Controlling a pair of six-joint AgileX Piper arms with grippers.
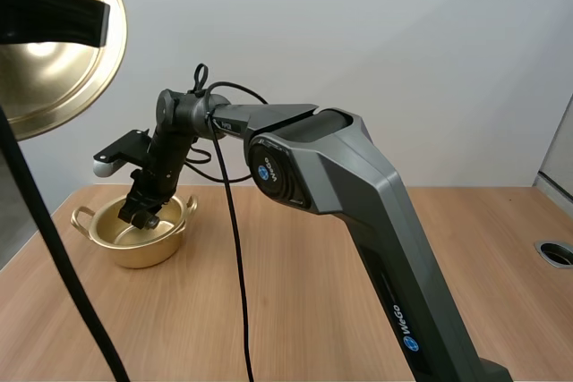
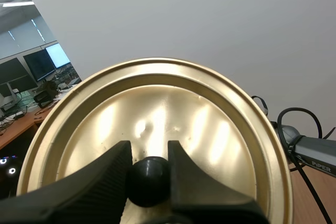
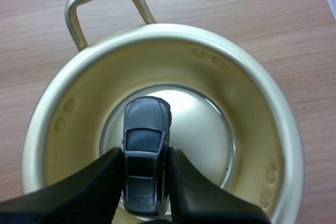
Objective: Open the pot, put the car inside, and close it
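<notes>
a: any writing to read here?
b: yes; the right arm has white letters running down its long lower part, and they read "wego"; a small blue dot sits at the word's lower end
a: anything more?
b: a round blue badge on the same arm's elbow, its mark too small to read; and in the left wrist view a grey arm part carries the word "piper" in white

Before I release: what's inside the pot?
The grey car, pinched by the right gripper's jaws, above the pot's shiny floor. The floor under car and jaws is covered, so contact cannot be told.
</notes>
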